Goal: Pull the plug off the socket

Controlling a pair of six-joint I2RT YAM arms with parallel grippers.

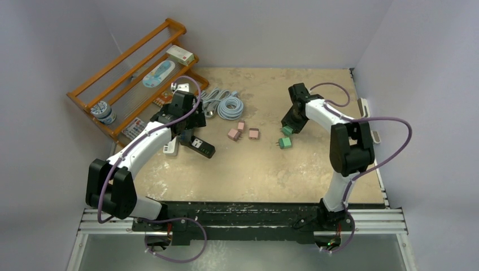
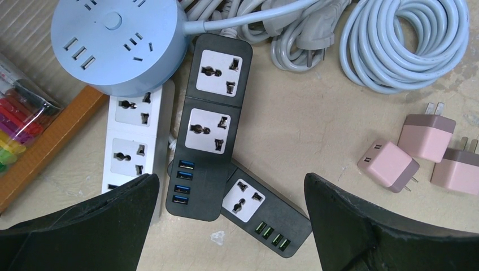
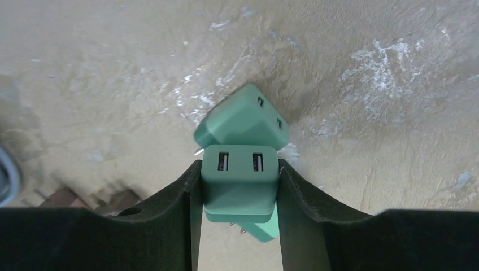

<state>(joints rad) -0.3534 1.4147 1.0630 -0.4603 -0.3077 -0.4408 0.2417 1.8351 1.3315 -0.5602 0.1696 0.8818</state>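
Right gripper [image 3: 239,169] clamping green adapter [image 3: 240,189] between both fingers, second green adapter [image 3: 243,118] lying just beyond; left gripper [image 2: 230,179] hovering, jaws spread wide, above black power strip [image 2: 206,195].

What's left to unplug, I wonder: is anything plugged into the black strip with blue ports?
Empty: the left wrist view shows both sockets and all blue ports of the black strip bare.

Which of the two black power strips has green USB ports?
The lower black strip in the left wrist view. It lies tilted and partly tucked under the other black strip, whose USB ports are blue.
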